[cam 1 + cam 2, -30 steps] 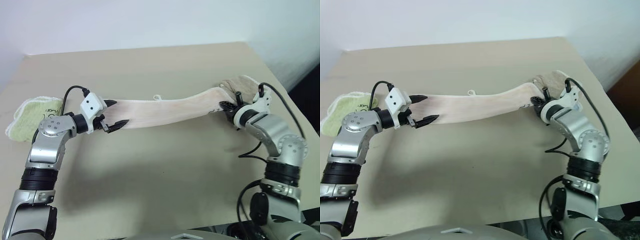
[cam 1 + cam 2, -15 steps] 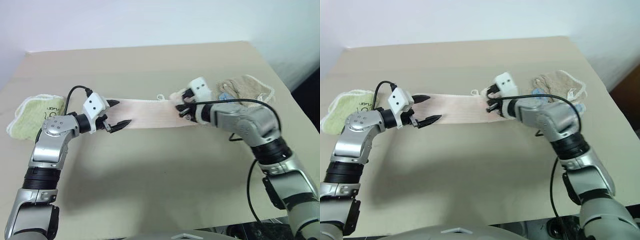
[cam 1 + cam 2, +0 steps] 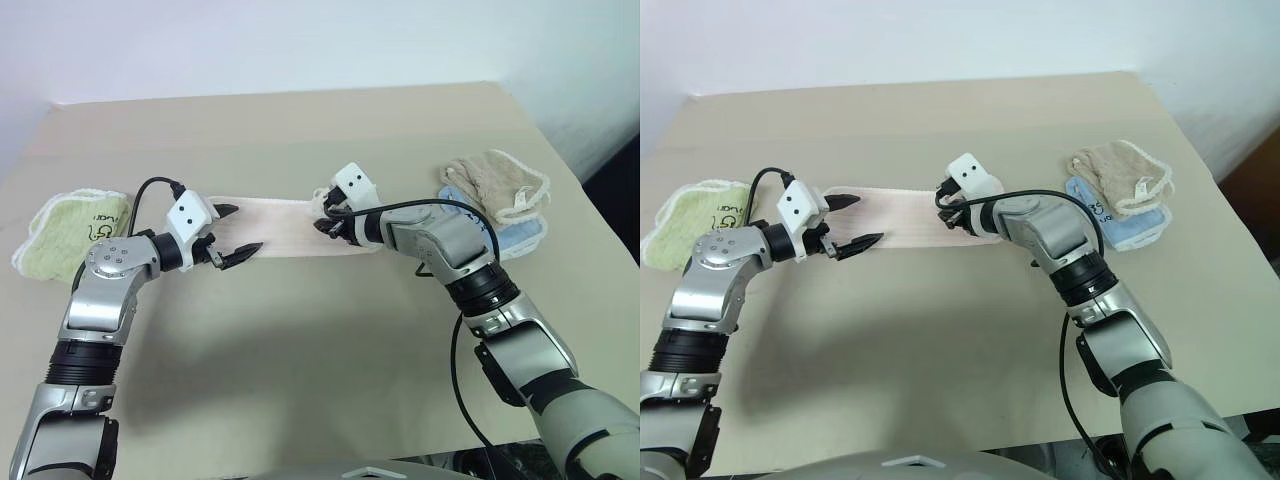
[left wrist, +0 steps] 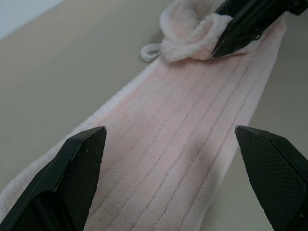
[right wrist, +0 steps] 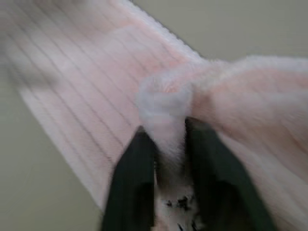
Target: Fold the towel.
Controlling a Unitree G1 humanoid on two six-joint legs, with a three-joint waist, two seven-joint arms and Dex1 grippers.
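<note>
Pale pink towel lying as a long strip on the table, one end bunched between the right gripper fingers, far end between the wide-spread, empty left gripper fingers

A light green cloth lies far from beige and blue cloths on a tan table.
</note>
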